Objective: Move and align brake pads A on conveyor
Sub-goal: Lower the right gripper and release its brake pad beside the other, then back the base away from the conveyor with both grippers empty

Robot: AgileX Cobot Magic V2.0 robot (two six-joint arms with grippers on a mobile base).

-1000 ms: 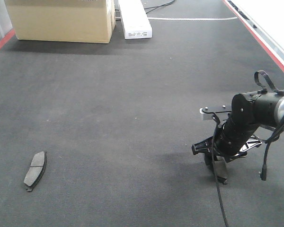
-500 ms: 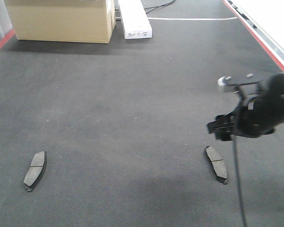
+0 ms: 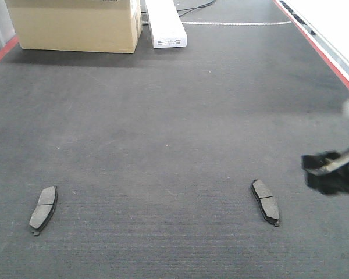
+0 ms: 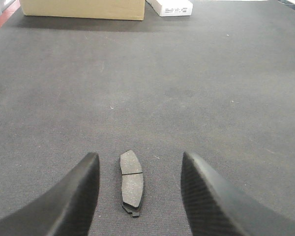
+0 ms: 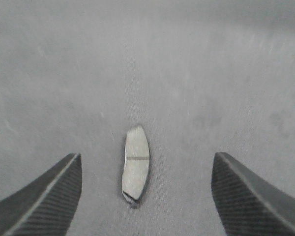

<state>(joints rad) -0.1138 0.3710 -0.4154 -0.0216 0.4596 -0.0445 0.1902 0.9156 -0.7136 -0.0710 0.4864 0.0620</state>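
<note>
Two brake pads lie flat on the conveyor (image 3: 163, 116), lengthwise toward the far end. One brake pad (image 3: 43, 209) is at the near left and the other brake pad (image 3: 265, 201) at the near right. In the left wrist view, the left pad (image 4: 132, 182) lies on the belt below and between the jaws of my left gripper (image 4: 138, 156), which is open and holds nothing. My right gripper (image 5: 147, 157) is open too, hovering above the right pad (image 5: 136, 169) without touching it. From the front, the right gripper (image 3: 331, 170) is a blurred shape at the right edge.
A cardboard box (image 3: 75, 24) and a white oblong box (image 3: 166, 23) stand at the far end of the belt. A red stripe (image 3: 321, 53) runs along the right edge and another red stripe (image 3: 3, 52) along the far left.
My right gripper let go of the right pad on the belt, then rose and drew back to the right. The left pad has not moved.
</note>
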